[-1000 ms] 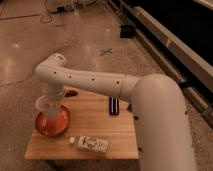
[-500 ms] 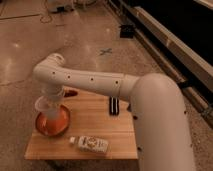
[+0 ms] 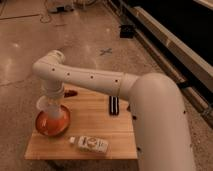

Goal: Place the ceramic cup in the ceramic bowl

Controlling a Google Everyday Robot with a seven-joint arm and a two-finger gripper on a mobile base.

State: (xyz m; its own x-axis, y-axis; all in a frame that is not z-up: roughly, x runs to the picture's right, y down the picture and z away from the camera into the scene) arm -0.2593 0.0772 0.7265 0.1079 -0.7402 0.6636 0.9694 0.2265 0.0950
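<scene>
One hand point(image 3: 51, 111), one bowl point(image 3: 44, 129).

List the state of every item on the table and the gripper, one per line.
Gripper: over the bowl, fingers hidden by the wrist.
Cup: upright, at the gripper, above the bowl.
Bowl: upright on the table's left end.
Bottle: lying flat near the front edge.
Black item: lying flat mid-table.
Dark-red item: lying at the back edge.
Table: standing level.
</scene>
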